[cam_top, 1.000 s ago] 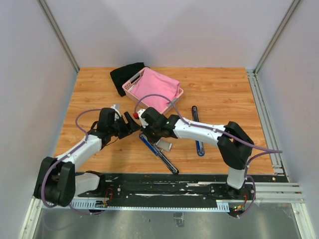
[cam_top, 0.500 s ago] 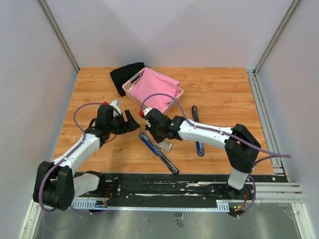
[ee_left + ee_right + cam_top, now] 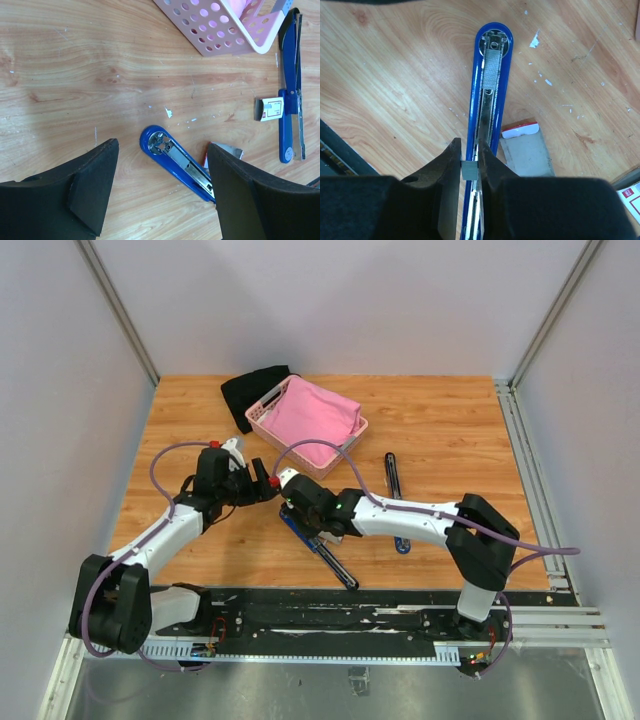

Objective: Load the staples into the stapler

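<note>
Wood-grain tabletop (image 3: 450,430), grey walls on three sides.

Right jaws: nearly closed, fingers (image 3: 447,170) pinching the staples (image 3: 470,170), a small grey block, from both sides.

Staples: directly over the stapler (image 3: 491,75), above its open metal channel and away from its rounded end. Whether they touch the channel cannot be told.

Left jaws: spread wide and holding nothing, fingers (image 3: 92,187) above the stapler, one to each side of its rounded end.

Stapler: blue, lying open on the tabletop.

Carton (image 3: 526,150): flat, red-and-white edge, just beside the stapler at mid-length.

Second stapler (image 3: 289,100): blue and black, opened, well apart from the stapler. A second carton (image 3: 270,108), white with red print, touches it.

Pink basket (image 3: 215,35): holds a pink cloth (image 3: 312,410) and lies beyond the stapler's rounded end.

Black cloth (image 3: 250,390): farther from the stapler, against the basket.
</note>
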`<state>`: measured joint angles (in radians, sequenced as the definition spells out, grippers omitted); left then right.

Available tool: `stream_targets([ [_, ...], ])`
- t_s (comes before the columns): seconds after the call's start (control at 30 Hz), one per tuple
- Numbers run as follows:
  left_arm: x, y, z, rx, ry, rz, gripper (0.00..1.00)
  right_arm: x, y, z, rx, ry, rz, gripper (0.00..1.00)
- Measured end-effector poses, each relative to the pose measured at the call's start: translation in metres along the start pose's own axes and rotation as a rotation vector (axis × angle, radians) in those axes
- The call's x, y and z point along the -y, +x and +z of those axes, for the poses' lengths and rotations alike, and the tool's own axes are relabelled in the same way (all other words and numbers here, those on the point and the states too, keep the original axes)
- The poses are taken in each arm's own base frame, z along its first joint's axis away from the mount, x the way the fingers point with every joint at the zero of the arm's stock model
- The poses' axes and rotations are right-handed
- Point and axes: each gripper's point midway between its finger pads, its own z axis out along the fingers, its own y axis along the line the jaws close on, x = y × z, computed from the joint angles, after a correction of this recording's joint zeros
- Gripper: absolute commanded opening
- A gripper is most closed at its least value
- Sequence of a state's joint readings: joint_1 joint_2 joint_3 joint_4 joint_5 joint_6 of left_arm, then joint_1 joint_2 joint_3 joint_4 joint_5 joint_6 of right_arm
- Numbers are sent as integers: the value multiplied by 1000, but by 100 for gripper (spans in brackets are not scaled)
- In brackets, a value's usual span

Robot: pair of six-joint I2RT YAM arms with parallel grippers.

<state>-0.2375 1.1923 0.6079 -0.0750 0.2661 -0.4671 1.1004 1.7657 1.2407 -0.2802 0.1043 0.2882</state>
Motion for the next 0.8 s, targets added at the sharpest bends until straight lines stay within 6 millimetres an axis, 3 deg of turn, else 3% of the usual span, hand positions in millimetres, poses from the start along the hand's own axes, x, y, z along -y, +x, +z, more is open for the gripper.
stream_targets([
  [0.37, 2, -3, -2, 14, 4, 7, 75, 4, 23, 16, -45, 16, -2, 9],
  [0.8, 4, -6, -5, 29, 12, 13, 76, 6, 24, 19, -38, 24, -1, 9],
])
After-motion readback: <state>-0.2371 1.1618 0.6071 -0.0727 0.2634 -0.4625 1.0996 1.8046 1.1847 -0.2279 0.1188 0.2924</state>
